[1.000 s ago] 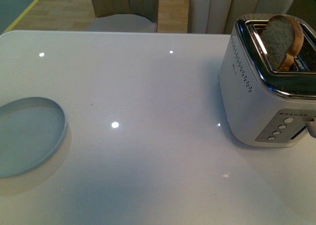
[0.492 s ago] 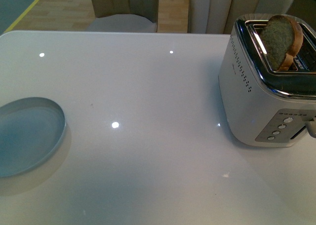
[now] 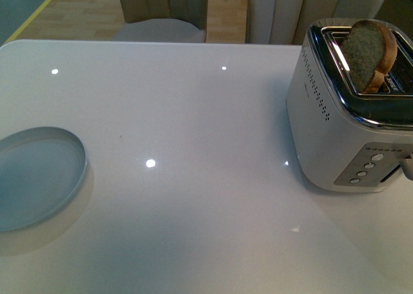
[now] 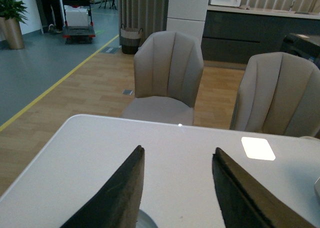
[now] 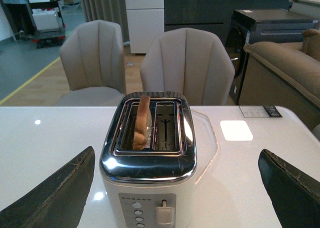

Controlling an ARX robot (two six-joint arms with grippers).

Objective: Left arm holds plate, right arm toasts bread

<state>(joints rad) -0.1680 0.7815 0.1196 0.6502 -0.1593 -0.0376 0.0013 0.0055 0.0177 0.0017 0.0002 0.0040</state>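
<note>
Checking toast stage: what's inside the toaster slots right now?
One bread slice stands in one slot of the toaster, its upper half sticking out. The other slot looks empty. The slice's lower part is hidden inside the slot.

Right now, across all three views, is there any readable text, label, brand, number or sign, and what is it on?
No text can be read in any view.
The toaster: its front buttons carry no legible markings.
A dark card on the table behind the toaster: print too small and blurred to read.
The bread and the plate: no markings.
</note>
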